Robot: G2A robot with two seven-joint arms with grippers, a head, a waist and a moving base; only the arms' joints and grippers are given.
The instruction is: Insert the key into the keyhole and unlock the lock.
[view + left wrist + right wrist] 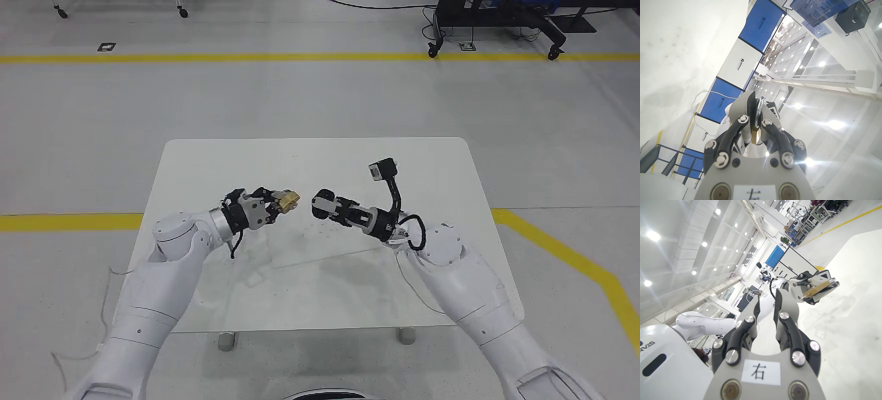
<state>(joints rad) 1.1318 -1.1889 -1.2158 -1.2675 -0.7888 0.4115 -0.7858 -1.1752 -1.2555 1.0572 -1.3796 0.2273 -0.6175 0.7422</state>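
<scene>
Got a brass lock (817, 288) clenched in the left gripper (761, 103) by the shackle end, up over the middle of the table (430, 170). Pointed at it from just beside, small gap in between: the right gripper (768, 294) with jaws released, spread only a little (narrow opening, not wide). Well apart from every table edge and corner, both grippers, so open room on all sides, near edge included.
</scene>
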